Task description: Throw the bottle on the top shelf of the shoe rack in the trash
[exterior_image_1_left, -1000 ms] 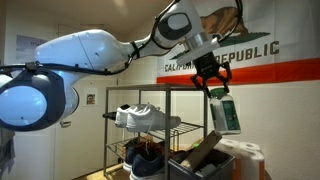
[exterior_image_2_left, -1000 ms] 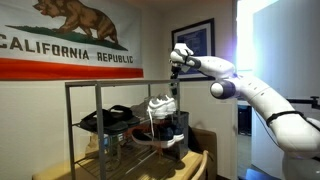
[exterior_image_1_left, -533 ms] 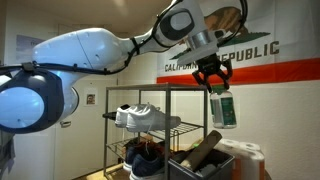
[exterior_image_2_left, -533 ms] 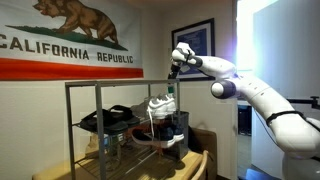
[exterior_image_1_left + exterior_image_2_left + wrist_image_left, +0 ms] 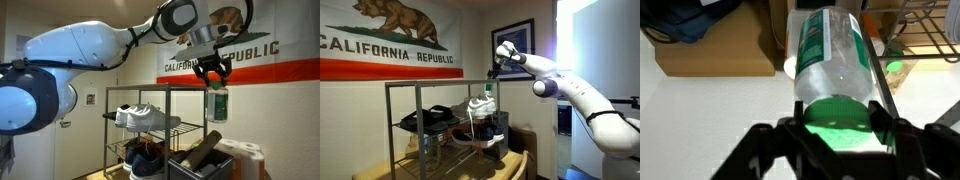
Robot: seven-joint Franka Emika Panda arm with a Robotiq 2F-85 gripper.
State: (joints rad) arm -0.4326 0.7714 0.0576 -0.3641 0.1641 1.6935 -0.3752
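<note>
You've got the bottle [image 5: 217, 104] clear of the shoe rack [image 5: 388, 120], hanging just off the end of the top shelf [image 5: 150, 90] and a little below that level. The gripper [image 5: 213, 78] is closed around one end of it, jaws pinching the green cap, and the rest of the bottle dangles straight down. In the wrist view the bottle [image 5: 835, 60] fills the frame between the fingers [image 5: 883, 112].

Watch the drop. The trash [image 5: 190, 165] sits low beside the rack's foot, with a pack of paper rolls [image 5: 245, 153] right next to it. From this height a small aiming error could send the bottle onto the rolls, or bounce it off the brown piece sticking out of the bin. An end-only pinch on smooth plastic could also slip or swing if you move sharply. Whether you're truly over the bin I can't say for sure; the angle is poor.

Beyond the rack hangs a California flag [image 5: 390, 45]. A white sneaker [image 5: 140, 116] rests on a middle tier. The floor below the rack is pale, with a cardboard box [image 5: 715, 55] on it.
</note>
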